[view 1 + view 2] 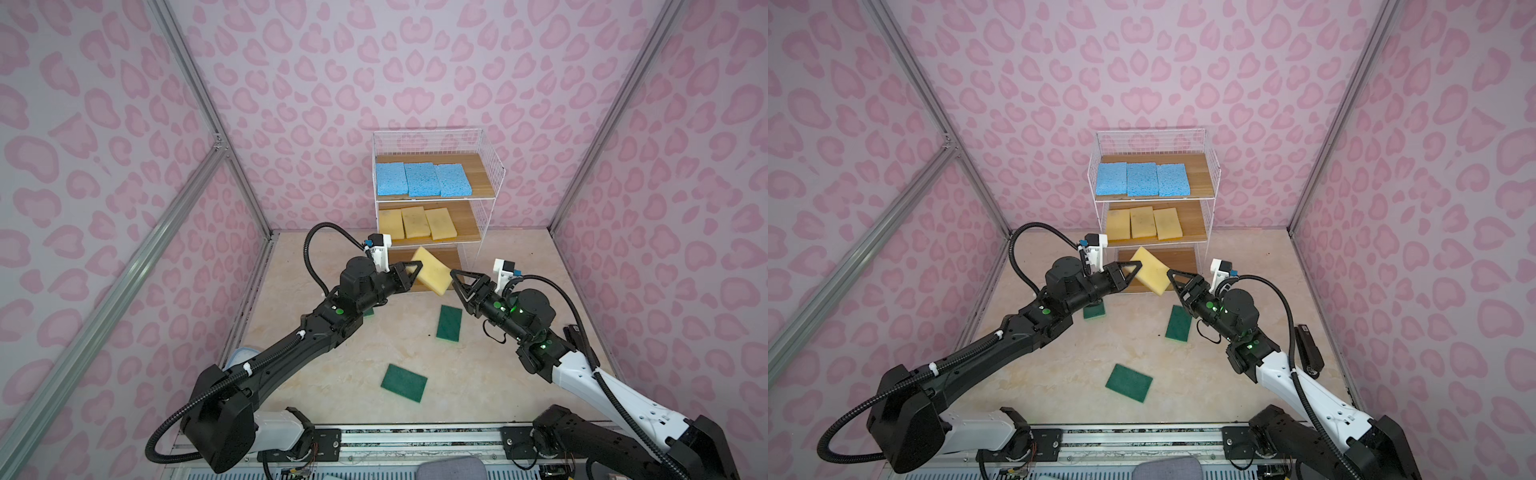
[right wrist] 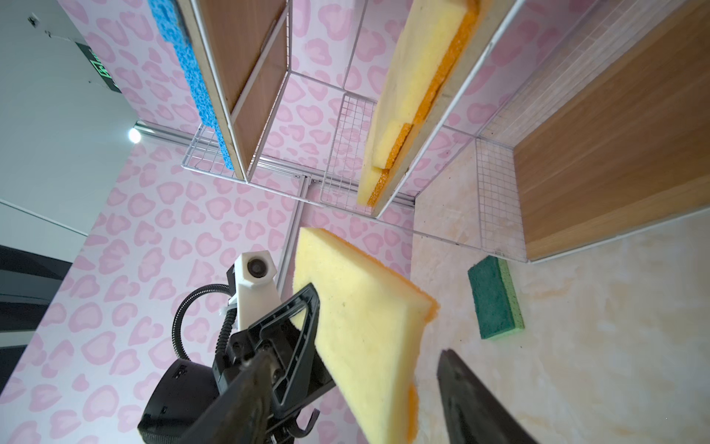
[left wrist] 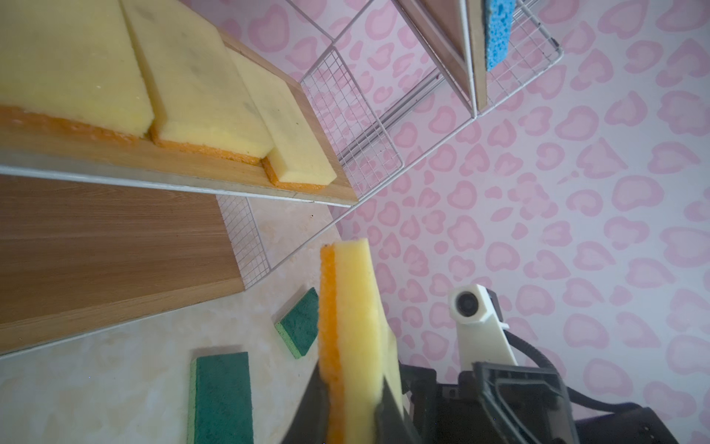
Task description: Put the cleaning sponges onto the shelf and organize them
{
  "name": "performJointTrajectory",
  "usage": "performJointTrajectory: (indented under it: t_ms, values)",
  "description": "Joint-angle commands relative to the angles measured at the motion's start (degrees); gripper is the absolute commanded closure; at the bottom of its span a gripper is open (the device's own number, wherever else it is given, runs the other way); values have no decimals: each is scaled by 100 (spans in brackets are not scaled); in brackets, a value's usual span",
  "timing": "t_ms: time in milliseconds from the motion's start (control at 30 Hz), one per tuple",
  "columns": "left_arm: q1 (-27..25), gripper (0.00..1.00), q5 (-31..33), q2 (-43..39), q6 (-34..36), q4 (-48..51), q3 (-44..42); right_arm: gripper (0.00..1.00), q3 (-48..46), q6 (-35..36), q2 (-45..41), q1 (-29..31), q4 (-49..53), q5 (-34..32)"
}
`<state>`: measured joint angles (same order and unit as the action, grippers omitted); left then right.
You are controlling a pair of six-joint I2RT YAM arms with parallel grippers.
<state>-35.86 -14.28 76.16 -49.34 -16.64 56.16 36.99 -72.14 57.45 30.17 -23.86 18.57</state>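
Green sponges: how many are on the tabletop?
3. The nearest green sponge lies front middle; the second green sponge lies beside the right arm; the third green sponge peeks from under the left arm. Others may be hidden.

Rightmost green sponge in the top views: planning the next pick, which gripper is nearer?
Right. The right gripper hangs just beyond the green sponge, toward the shelf; the left gripper, gripping the yellow sponge, is farther left.
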Motion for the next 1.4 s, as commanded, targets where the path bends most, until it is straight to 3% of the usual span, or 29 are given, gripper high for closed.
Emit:
performJointTrajectory:
  t_ms: [0, 133, 200, 300, 400, 567, 667, 767, 1067, 1200, 1367]
  values:
    - [397, 86, -809, -59, -444, 228, 111, 22, 529, 1525, -29, -136, 1480, 457]
    - [859, 88, -1622, -74, -579, 678, 141, 21, 1194, 3756, -49, 59, 2990, -84]
    - [1032, 88, -1874, -150, -562, 945, 141, 20, 1296, 5183, -120, 752, 3312, -1406]
    - [1229, 88, -2070, -339, -445, 1383, 225, 19, 1125, 7322, 60, 2123, 2946, -3688]
    - [1406, 88, -2248, -509, -387, 1714, 331, 18, 709, 8923, 341, 2705, 1872, -4603]
    - [1771, 88, -2439, -749, -246, 2249, 387, 20, -11, 10462, 140, 2806, 162, -4106]
    - [1979, 88, -2621, -732, -217, 2497, 428, 30, -423, 11342, 12, 2869, -727, -3725]
    - [2054, 88, -2877, -535, -166, 2743, 569, 37, -184, 11718, 83, 2890, -405, -3556]
    - [2101, 89, -2909, -455, -128, 2892, 729, 34, 206, 13055, 504, 3219, -414, -3408]
    - [2116, 89, -2959, -379, -167, 2867, 783, 35, 599, 12857, 726, 3239, -135, -3335]
    - [2115, 89, -2990, -365, -234, 2819, 786, 37, 851, 13175, 1072, 3275, 91, -3215]
